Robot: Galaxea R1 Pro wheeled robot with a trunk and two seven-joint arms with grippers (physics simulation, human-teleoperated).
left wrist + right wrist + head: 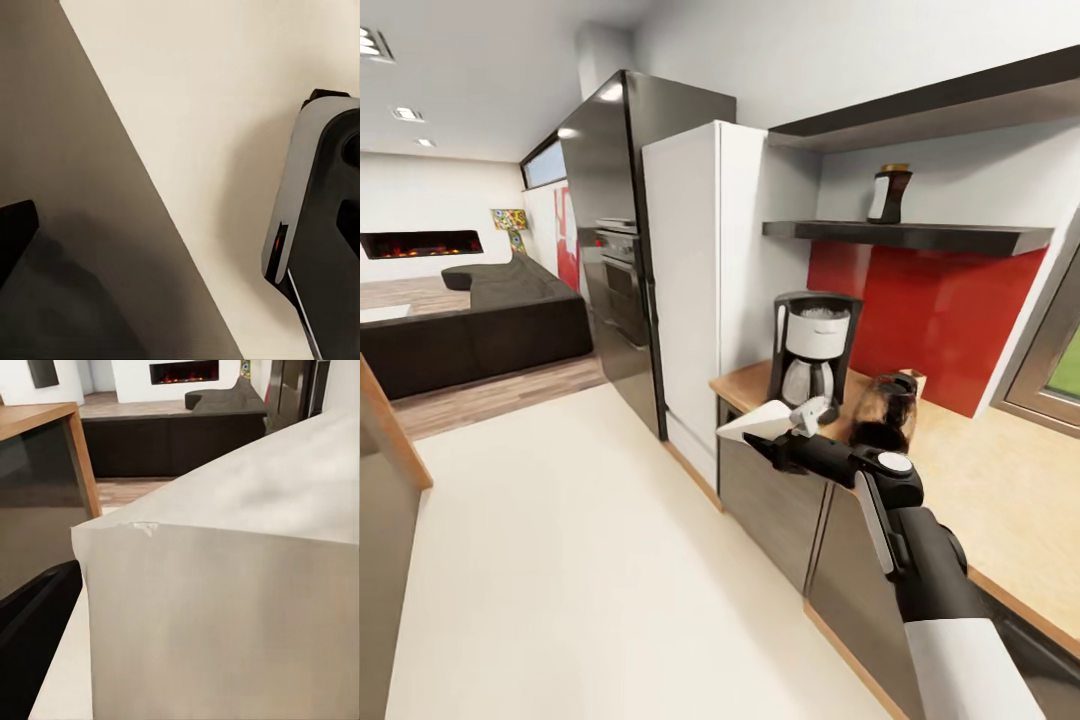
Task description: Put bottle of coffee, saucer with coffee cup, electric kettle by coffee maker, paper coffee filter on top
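The black and white coffee maker (pixel 812 350) stands on the wooden countertop (pixel 1000 490), near its left end. Just in front of the coffee maker, at the counter's edge, my right gripper (pixel 801 419) is shut on a white paper coffee filter (pixel 760 420). The filter points away from the counter, out over the floor. In the right wrist view the filter (pixel 225 585) lies close to the camera beside a dark finger (pixel 30 622). The dark bottle of coffee (pixel 889 194) with a white label stands on the wall shelf (pixel 920 236). A dark fingertip (pixel 13 234) shows in the left wrist view.
A blurred dark brown object (pixel 885 405) sits on the counter right of the coffee maker. A white fridge (pixel 705 290) and a black oven tower (pixel 615 240) stand left of the counter. A wood-edged counter (pixel 390 440) is at the left. Pale floor (pixel 560 560) lies between.
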